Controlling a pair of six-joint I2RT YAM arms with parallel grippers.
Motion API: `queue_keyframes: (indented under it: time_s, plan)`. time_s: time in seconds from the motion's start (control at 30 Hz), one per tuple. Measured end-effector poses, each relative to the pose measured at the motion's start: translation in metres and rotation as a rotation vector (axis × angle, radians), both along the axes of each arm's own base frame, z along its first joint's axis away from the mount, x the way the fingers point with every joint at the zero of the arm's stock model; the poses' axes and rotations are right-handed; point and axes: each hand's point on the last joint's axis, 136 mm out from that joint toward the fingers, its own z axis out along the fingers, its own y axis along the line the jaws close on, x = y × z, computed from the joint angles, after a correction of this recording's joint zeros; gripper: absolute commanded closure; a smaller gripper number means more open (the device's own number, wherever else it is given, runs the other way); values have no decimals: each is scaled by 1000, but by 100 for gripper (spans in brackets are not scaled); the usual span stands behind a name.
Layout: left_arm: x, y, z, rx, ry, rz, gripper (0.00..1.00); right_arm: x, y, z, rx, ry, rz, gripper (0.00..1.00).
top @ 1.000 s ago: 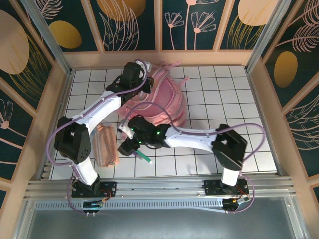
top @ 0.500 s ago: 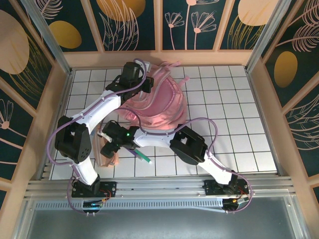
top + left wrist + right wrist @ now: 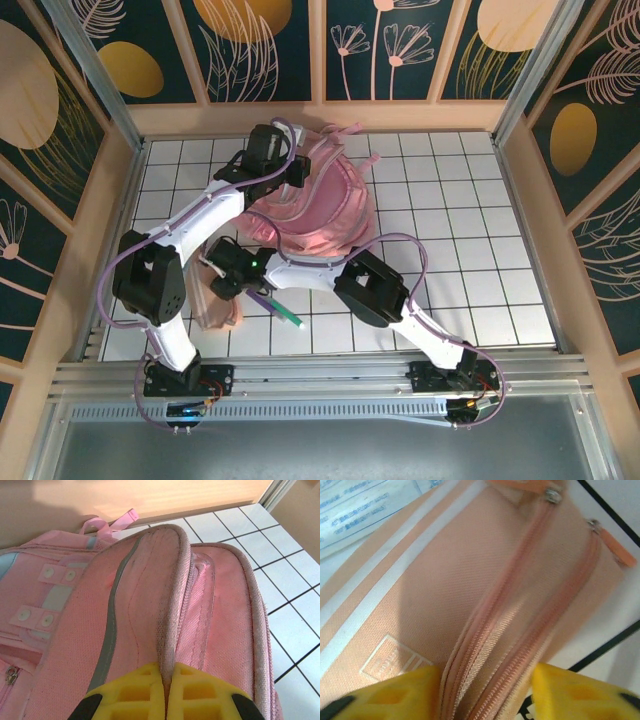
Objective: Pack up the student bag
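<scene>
The pink student bag (image 3: 335,215) lies at the back middle of the table. My left gripper (image 3: 290,178) is at its top left edge. In the left wrist view the left gripper (image 3: 166,680) is shut on the raised zipper rim (image 3: 170,605) of the student bag (image 3: 130,620). My right gripper (image 3: 222,285) is low over a flat peach pencil pouch (image 3: 215,312) at the front left. In the right wrist view the right gripper (image 3: 487,690) has the zippered ridge of the pouch (image 3: 470,580) between its yellow fingers, and the jaws are still closing on it.
A green pen and a purple pen (image 3: 283,310) lie on the tiles just right of the pouch. A white printed packet (image 3: 365,505) lies past the pouch's far edge. Wooden walls surround the table, and the left arm reaches over the table's left side.
My right arm has swung left, from over the pens to over the pencil pouch, and its jaws are closing in on the pouch. The left gripper has kept its hold on the bag's rim.
</scene>
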Motion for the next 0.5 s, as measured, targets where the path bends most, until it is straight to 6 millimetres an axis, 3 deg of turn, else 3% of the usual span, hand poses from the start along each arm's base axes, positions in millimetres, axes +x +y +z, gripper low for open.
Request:
queue_keyframes:
  time_s: [0.07,0.17,0.33,0.5]
  plan:
    - [0,0,1,2,-1,0,100,2,-1,0,4,3,-7,82]
    - [1,1,1,13,-8,2,100,3,0,5,25,23,-15,92]
    - [1,3,0,25,-11,6,100,-3,-2,19,56,65,-16,99]
    - [1,5,-1,46,-16,4,100,-15,-6,68,150,120,-14,100]
